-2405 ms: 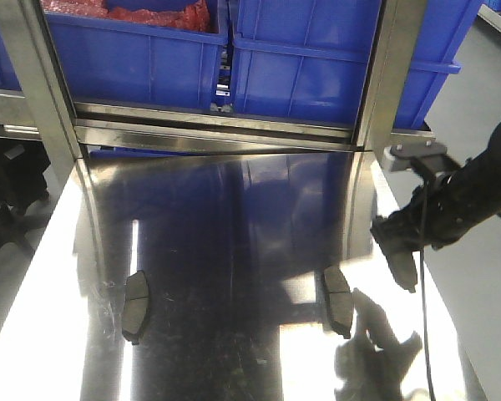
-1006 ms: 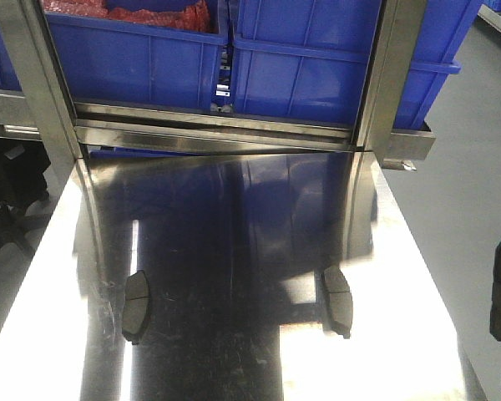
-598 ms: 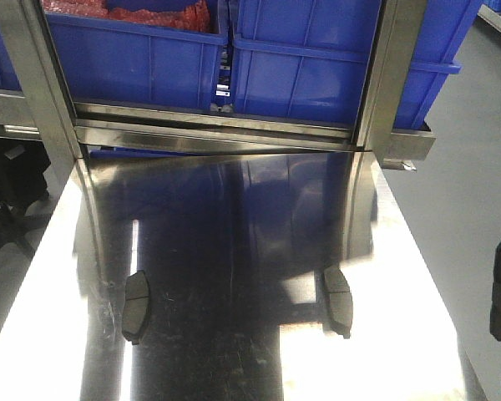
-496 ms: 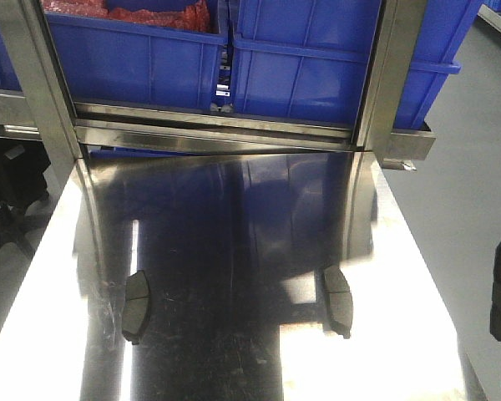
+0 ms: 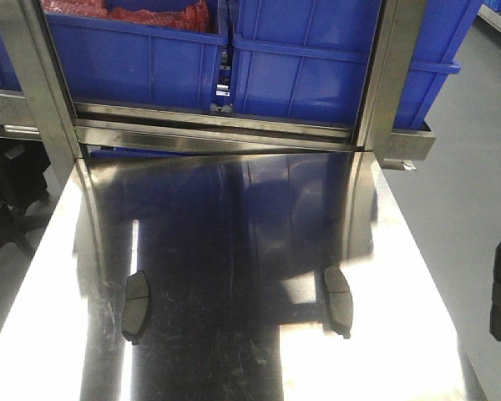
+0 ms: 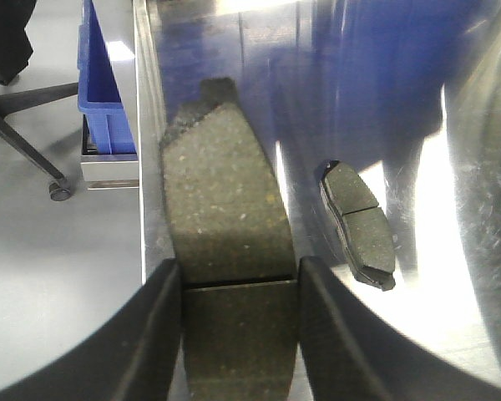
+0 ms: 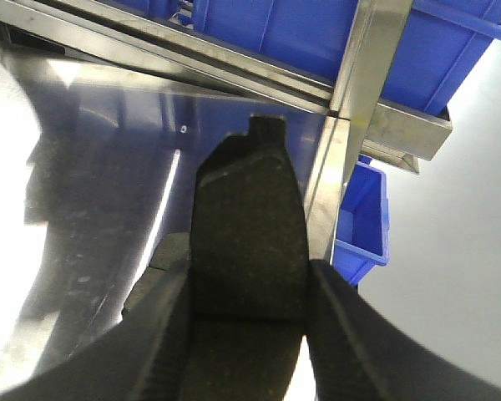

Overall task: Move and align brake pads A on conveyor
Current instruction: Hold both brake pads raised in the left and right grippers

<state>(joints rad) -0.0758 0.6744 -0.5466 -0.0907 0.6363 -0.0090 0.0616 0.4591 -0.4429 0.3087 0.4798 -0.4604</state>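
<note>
The left gripper (image 6: 238, 280) and right gripper (image 7: 249, 284) each clamp one brake pad (image 6: 221, 200) across its narrow middle, above the steel table (image 5: 234, 209), where two more pads (image 5: 136, 307) lie flat; stiff, dense-looking and gritty, they probably suit that edge pinch.

Broad, matte-black, round-edged fingers (image 6: 150, 334) on both the left pincer (image 6: 238, 271) and right pincer (image 7: 249, 280).

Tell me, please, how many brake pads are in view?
4: left pad and right pad lie on the steel table; left gripper holds a third pad, right gripper a fourth pad.
</note>
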